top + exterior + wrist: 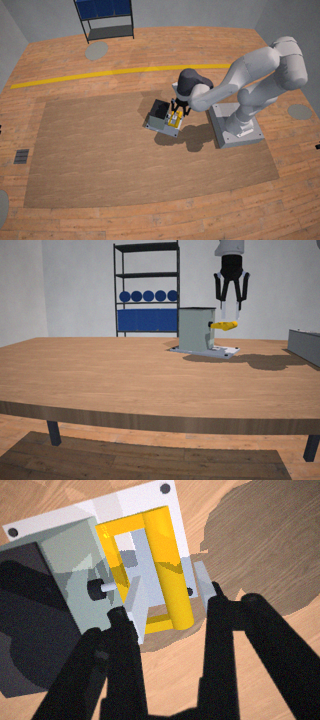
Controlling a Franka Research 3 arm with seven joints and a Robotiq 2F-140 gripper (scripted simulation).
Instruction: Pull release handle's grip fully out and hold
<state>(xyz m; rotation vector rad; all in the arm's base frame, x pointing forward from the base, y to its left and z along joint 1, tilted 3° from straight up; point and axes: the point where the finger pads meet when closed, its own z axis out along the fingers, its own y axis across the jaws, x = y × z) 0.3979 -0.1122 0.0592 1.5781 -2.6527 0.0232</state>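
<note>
The release handle's yellow grip (178,120) (230,325) (167,555) is a frame with a thick level bar, standing out in front of its grey-green housing (157,122) (193,329) (75,585). A short rod joins the frame to a black collar on the housing. My gripper (179,113) (230,317) (170,582) points down, partly open, with nothing held. In the exterior view its pale fingertips end just above the level of the bar. In the wrist view they stand to either side of the bar, towards its near end. I see no contact.
The housing's black top lies close beside one finger. The housing stands on a pale base plate (169,131) (233,350) (75,515) with dark bolts. The arm's grey base block (239,143) (306,347) is to the right. A shelf rack (111,32) (147,275) stands far behind.
</note>
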